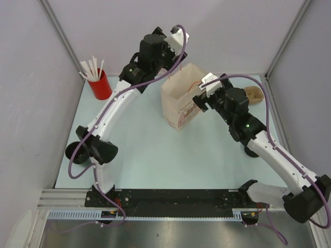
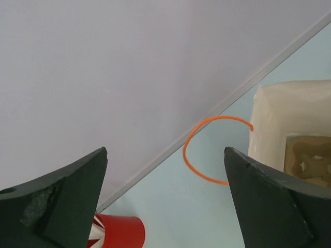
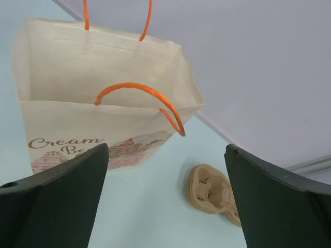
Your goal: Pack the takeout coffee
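The paper bag (image 1: 181, 101) stands open mid-table with orange handles; it also shows in the right wrist view (image 3: 98, 88) and the left wrist view (image 2: 269, 119). A brown carrier (image 2: 310, 160) lies inside it. A dark round piece (image 1: 77, 154) sits at the table's left edge by my left elbow. Another dark round piece (image 1: 252, 151) peeks from under my right forearm. I cannot tell which one is the coffee cup. My left gripper (image 1: 178, 39) (image 2: 165, 150) is open and empty, high behind the bag. My right gripper (image 1: 204, 89) (image 3: 166, 146) is open and empty at the bag's right rim.
A red cup of white straws (image 1: 99, 82) stands at the back left, also in the left wrist view (image 2: 119, 232). A second brown carrier (image 1: 253, 94) lies right of the bag, also in the right wrist view (image 3: 212, 196). Grey walls close three sides.
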`<state>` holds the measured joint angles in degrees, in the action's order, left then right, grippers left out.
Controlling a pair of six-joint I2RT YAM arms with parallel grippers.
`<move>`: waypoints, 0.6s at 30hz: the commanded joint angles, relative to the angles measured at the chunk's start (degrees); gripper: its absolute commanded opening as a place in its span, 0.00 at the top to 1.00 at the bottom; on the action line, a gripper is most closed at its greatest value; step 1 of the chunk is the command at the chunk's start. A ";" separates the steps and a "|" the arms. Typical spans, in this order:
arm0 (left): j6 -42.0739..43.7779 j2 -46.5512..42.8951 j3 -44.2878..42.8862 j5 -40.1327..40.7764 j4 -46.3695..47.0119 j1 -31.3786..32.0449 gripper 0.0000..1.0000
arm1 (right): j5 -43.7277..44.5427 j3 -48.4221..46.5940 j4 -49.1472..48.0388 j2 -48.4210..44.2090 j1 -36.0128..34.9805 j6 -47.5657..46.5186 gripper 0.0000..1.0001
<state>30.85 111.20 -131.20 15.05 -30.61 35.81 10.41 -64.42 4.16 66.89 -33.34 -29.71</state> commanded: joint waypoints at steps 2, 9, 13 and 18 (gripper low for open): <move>-2.81 -12.99 3.90 -0.37 -2.43 -0.83 0.01 | -7.42 -2.20 1.89 -8.61 2.14 -0.34 0.00; -3.43 -33.46 29.38 -7.83 -1.48 -0.75 0.01 | -16.56 -2.02 14.98 -17.14 9.07 1.14 0.00; 1.21 -40.42 45.21 -9.16 0.28 3.98 0.01 | -20.94 0.26 21.22 -21.35 16.10 3.78 0.00; 5.88 -43.87 59.64 -8.19 2.92 11.90 0.01 | -25.88 5.00 24.66 -26.37 23.48 3.52 0.00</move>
<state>32.16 66.48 -79.11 8.29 -29.36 42.70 -9.41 -62.30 23.09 43.64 -13.82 -27.46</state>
